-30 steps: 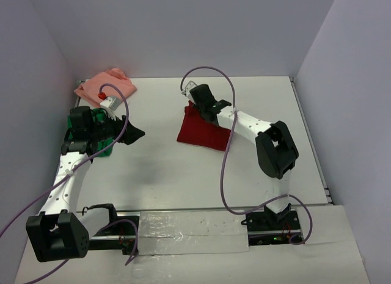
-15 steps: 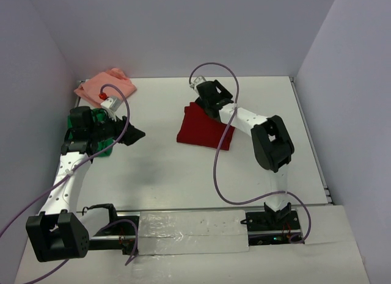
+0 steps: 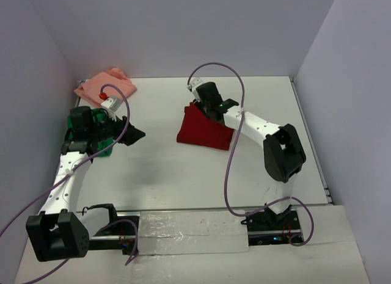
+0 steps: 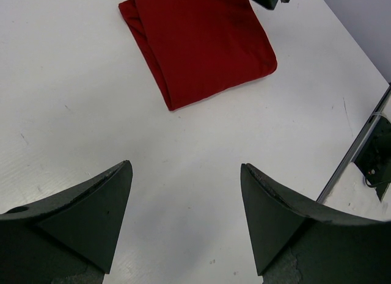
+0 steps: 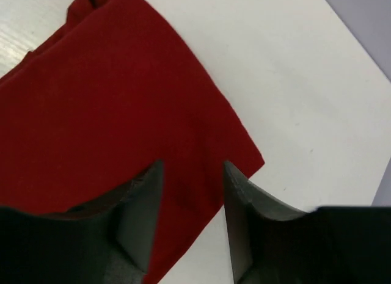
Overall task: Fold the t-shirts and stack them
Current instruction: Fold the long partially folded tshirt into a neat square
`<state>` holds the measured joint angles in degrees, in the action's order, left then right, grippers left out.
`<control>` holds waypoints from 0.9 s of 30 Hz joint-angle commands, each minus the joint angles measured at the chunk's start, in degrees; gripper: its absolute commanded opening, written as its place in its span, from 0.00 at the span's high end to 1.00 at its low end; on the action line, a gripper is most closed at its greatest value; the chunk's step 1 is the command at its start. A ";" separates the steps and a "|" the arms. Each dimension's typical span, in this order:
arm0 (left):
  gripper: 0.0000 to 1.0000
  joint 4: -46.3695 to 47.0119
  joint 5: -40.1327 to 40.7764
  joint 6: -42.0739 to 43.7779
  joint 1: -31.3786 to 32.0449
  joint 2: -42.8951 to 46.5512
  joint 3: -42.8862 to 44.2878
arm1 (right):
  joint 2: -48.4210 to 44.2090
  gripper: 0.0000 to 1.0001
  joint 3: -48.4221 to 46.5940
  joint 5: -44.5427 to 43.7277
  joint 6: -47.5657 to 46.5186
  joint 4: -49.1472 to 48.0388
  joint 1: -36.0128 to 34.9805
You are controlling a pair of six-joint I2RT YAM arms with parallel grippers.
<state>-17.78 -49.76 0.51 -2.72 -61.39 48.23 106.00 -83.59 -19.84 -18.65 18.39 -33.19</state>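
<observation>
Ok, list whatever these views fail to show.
1. Green t-shirt: top view, mostly under the left arm; its fold unreadable.
2. Dark red t-shirt: far edge hidden by the right arm from above, cut off in right wrist view.
3. Salmon pink t-shirt: too small to judge folds.

You've got bare tabletop (image 3: 159, 171) between your left end effector (image 4: 184, 174) and the dark red t-shirt (image 3: 201, 134), over whose far corner the right end effector (image 5: 190, 174) hangs, while the green t-shirt (image 3: 96, 119) and the pink t-shirt (image 3: 105, 83) crowd the left wall (image 3: 36, 107).
</observation>
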 commanded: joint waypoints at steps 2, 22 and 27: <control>0.19 0.82 -1.40 1.07 -0.35 0.30 0.38 | -0.27 0.93 -1.31 1.55 3.89 4.72 -0.21; 0.19 1.17 -1.31 1.07 -0.44 1.18 0.20 | 13.00 1.00 -4.11 -1.61 6.52 13.84 4.71; 0.19 0.91 -1.13 1.07 -0.44 0.57 0.46 | 15.12 0.95 -7.90 1.73 8.81 19.57 5.42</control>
<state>-17.78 -49.76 0.69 -2.74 -61.23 48.23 120.73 -88.88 -20.25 -12.62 31.46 -28.05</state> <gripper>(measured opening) 0.807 0.037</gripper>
